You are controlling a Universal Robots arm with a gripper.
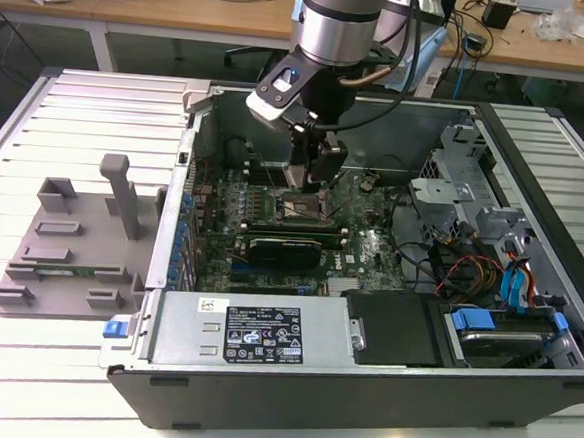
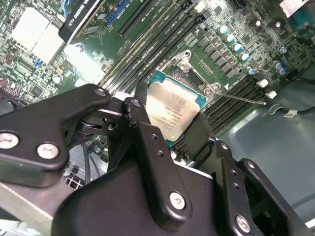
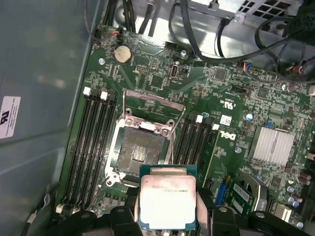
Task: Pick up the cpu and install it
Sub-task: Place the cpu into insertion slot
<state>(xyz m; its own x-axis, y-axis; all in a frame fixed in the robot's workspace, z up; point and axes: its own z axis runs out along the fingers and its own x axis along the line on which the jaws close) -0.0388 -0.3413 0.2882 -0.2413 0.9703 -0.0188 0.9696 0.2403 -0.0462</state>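
Note:
The cpu, a small square chip with a silvery top plate and green edge, sits clamped between the two black fingers of my gripper. It hangs just above and beside the open socket on the green motherboard, whose metal load plate is flipped up. In the second wrist view the cpu is tilted in the picture, with my gripper shut on two of its opposite edges. In the exterior view my gripper is down inside the computer case, over the socket.
The open case has metal walls all round. Memory slots flank the socket, cables and a heatsink lie nearby, and drive bays fill the exterior view's right. A grey plastic tray lies outside on the slatted table.

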